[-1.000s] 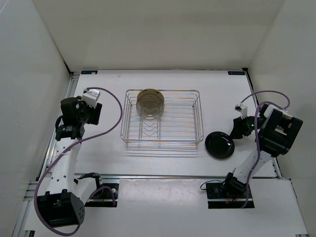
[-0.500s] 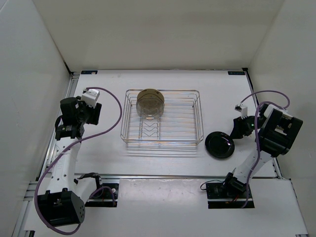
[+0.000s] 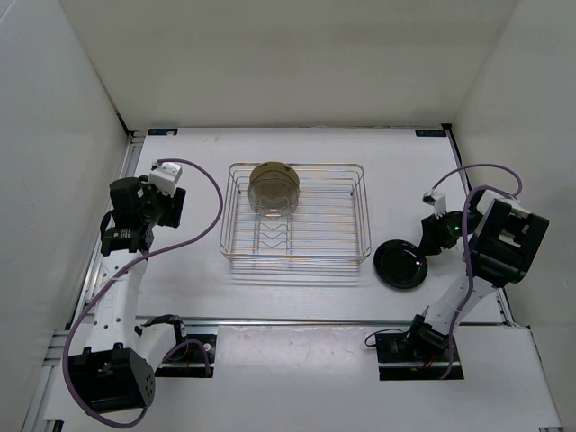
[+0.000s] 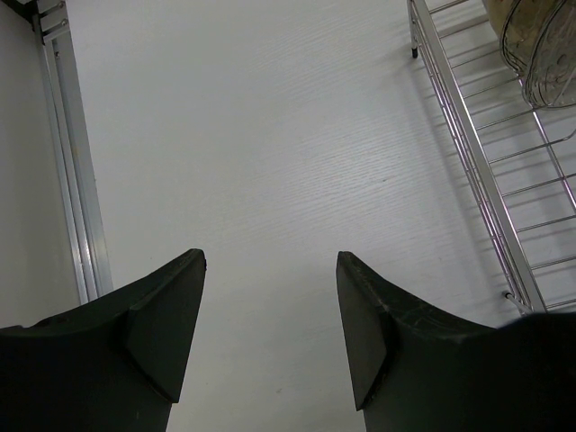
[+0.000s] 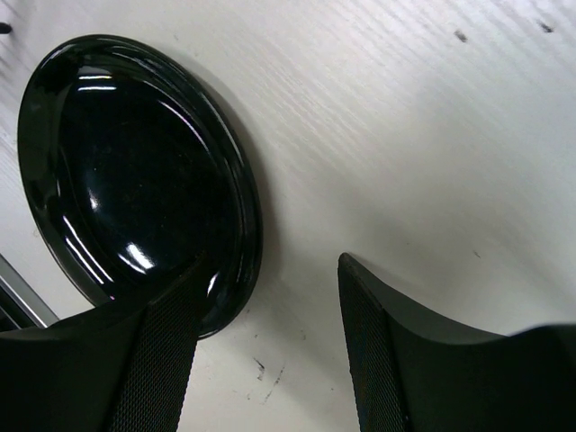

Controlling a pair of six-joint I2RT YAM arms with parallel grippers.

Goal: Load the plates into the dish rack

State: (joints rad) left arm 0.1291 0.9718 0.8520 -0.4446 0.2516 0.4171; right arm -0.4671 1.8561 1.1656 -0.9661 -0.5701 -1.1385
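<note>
Glossy black plate lies flat just right of dish rack. Looks rigid, slick, breakable: best pinched at the raised rim. Right gripper open over that rim, holding nothing; left gripper open, empty.

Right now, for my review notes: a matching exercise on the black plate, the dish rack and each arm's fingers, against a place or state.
1 black plate
2 dish rack
3 left fingers
4 right fingers

A open over bare table
B flat on the table
C open at the black plate's edge
D plates standing inside

Pairs: 1-B, 2-D, 3-A, 4-C
</note>
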